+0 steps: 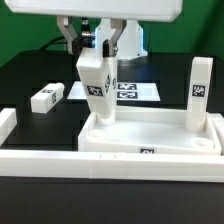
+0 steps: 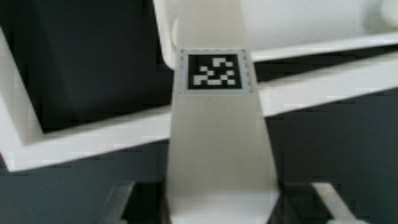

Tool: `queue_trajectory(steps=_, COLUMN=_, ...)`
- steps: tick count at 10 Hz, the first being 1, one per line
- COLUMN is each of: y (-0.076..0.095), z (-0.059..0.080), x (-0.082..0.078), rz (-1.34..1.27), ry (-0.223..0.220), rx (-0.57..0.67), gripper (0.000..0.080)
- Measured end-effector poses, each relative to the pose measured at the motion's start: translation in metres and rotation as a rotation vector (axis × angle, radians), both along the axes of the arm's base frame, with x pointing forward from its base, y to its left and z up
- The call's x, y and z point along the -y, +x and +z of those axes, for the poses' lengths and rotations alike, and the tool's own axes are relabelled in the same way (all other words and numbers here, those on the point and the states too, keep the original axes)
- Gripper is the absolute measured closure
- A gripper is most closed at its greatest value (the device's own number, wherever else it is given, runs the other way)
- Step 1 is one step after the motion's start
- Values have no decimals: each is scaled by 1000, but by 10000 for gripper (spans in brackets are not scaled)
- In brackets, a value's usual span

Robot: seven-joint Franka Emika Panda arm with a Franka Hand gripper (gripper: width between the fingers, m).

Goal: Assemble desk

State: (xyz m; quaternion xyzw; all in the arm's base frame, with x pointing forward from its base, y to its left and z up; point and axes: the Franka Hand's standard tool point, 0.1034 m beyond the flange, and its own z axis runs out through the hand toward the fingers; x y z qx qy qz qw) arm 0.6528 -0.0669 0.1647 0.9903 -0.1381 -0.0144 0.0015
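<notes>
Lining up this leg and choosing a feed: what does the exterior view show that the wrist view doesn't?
Exterior only: an upright leg standing in the desk panel, a loose leg lying flat, and the marker board. Wrist only: a close-up of the tag on the held leg. Both: the pincer shut on that leg, over the panel.

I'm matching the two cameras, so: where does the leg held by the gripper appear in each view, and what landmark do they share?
Exterior view: the held leg hangs tilted under the gripper, slightly toward the exterior view's left, lower end at a corner of the panel.
Wrist view: the held leg fills the middle, running away from the camera.
Shared landmark: the white panel.
</notes>
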Motion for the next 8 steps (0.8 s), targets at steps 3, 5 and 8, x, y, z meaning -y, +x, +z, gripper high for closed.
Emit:
queue_trajectory(steps=3, y=19, z=3, x=-32, rz=-53, ry=-8, rx=97, gripper=515)
queue_trajectory(steps=5, y=30, z=4, x=-55, rz=-86, ry=-22, rx=263, gripper=515)
queue_trajectory(steps=8, y=30, z=5, x=-69, rz=-46, ry=-26, rx=286, gripper=515)
